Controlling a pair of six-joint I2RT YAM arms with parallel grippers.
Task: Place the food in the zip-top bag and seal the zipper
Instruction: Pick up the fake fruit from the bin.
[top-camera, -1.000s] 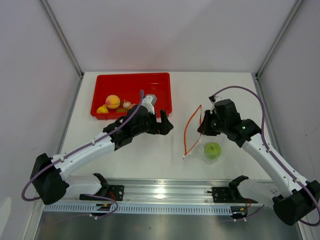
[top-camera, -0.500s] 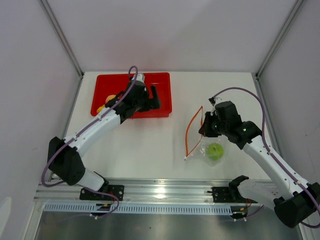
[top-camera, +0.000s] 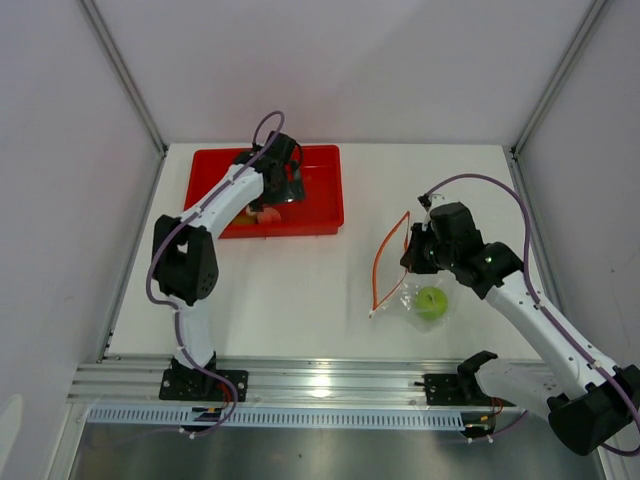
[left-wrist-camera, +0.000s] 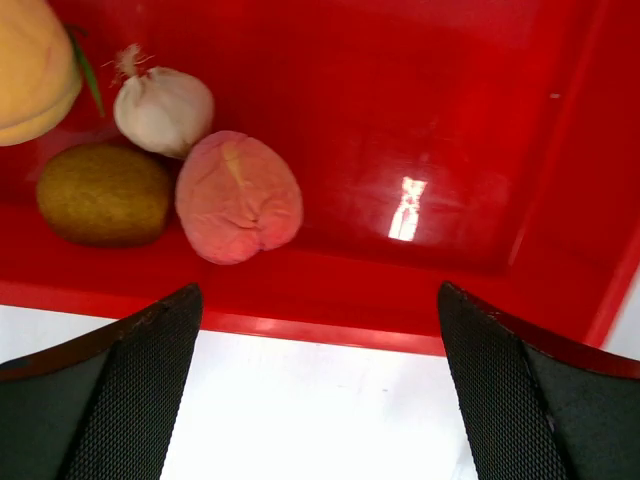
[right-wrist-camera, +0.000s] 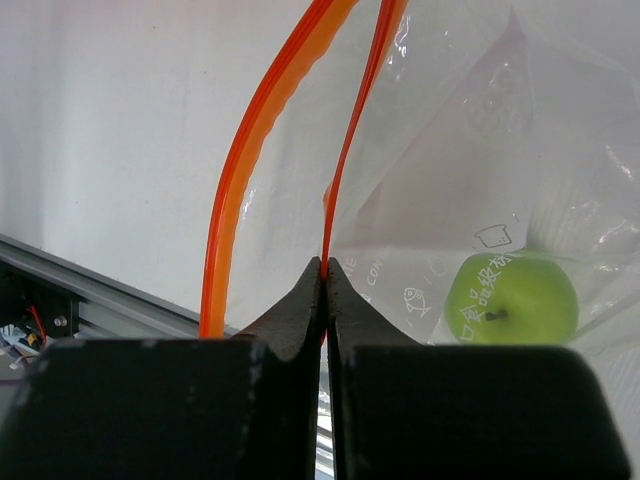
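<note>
1. The white table carries everything, with both arms bolted at its near edge.
2. The left arm reaches to the far left part of the table. The right arm stretches in toward the middle from the right.
3. The red tray sits at the far left of the table, well apart from the bag.
4. The clear bag lies on the table right of centre, below the right arm's wrist. Its mouth faces left and gapes open.
5. The left pincer hangs over the tray with its jaws spread wide and nothing between them. In the wrist view its two fingers frame the tray's rim.
6. The right pincer has its jaws pressed tight together on one strip of the zipper, holding that side of the mouth up.
7. The zipper is unsealed, and its two orange strips curve well apart from each other.
8. The green apple is inside the bag, away from the mouth.
9. The peach lies in one corner of the tray.
10. The pink fruit lies in the tray just beside the brownish piece.
11. The white bulb-shaped piece lies in the tray between the peach and the pink fruit.
</note>
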